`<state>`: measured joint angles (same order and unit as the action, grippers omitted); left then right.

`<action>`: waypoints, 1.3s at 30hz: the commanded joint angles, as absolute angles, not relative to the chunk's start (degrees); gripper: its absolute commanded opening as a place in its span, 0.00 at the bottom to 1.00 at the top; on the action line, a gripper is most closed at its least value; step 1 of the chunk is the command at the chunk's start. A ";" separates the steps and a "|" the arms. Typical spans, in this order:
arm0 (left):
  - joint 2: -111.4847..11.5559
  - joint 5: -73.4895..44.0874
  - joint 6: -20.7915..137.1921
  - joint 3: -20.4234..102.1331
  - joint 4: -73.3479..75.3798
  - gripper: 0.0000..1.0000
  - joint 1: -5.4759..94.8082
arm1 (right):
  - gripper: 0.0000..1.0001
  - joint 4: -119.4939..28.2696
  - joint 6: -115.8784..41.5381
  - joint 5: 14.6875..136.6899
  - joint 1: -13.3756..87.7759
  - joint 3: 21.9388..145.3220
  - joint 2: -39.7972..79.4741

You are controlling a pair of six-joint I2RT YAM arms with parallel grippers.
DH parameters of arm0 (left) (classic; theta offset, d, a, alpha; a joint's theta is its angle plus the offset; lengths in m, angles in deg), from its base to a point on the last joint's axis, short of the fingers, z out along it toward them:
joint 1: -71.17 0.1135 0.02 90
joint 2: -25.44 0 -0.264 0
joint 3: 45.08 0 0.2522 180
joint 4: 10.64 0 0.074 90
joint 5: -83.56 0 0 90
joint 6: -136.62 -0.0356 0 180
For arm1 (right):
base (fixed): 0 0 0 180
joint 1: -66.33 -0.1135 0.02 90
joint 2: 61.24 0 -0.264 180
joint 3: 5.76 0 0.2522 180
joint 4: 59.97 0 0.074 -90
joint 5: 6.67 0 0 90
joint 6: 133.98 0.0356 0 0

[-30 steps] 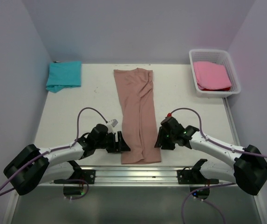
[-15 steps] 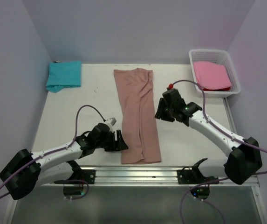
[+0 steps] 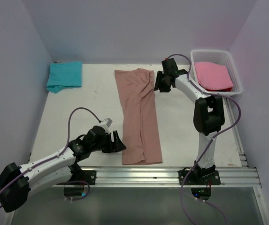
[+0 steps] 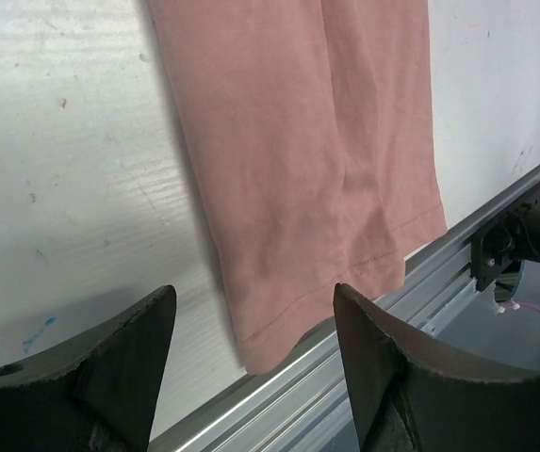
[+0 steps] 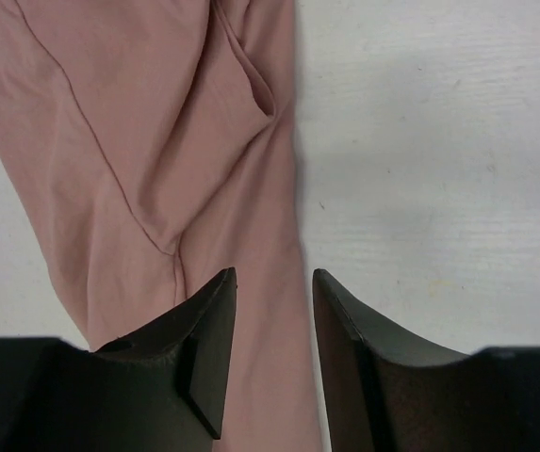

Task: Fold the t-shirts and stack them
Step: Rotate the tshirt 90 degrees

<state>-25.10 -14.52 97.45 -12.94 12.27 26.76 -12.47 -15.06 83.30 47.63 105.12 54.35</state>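
Observation:
The salmon-brown t-shirt (image 3: 139, 117) lies folded into a long narrow strip down the middle of the table. My left gripper (image 3: 120, 143) stands open at the strip's near left corner; in the left wrist view the hem corner (image 4: 279, 330) shows between the spread fingers of that gripper (image 4: 253, 292), untouched. My right gripper (image 3: 157, 84) is open at the strip's far right edge, and in the right wrist view the gripper (image 5: 274, 275) hovers over the shirt's right border (image 5: 279, 235), gripping nothing. The teal t-shirt (image 3: 65, 75) lies folded at the far left. The pink t-shirt (image 3: 213, 75) lies in a basket.
A white plastic basket (image 3: 209, 50) stands at the table's far right corner. A metal rail (image 3: 139, 174) runs along the near edge, just below the strip's hem. White table surface (image 3: 78, 112) shows on both sides of the strip. Walls enclose three sides.
My right arm has swung from the strip's near right edge to its far right end, its jaws narrowing slightly. My left gripper has drawn back a little toward the near left.

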 commanded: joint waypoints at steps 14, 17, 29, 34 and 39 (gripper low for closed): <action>-18.95 -12.33 100.67 -15.23 16.04 0.72 26.43 | 0.37 -12.81 -18.76 65.05 50.68 125.14 72.70; -17.46 -11.98 101.02 -15.67 16.83 0.72 26.43 | 0.37 -12.98 -18.76 66.01 50.95 126.38 73.93; -15.78 -11.71 101.46 -15.58 18.94 0.72 26.34 | 0.36 -10.09 -22.09 70.75 51.56 131.83 75.96; -15.60 -11.45 101.55 -15.67 19.03 0.72 26.34 | 0.35 -9.91 -23.68 74.54 51.65 130.60 73.76; -15.87 -11.45 101.55 -15.67 19.20 0.72 26.34 | 0.34 -10.44 -22.89 72.35 51.65 129.82 75.07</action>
<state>-16.12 -12.35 101.10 -15.33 18.89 26.72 -10.66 -21.99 72.41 51.39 129.53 77.45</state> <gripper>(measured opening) 0.717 0.341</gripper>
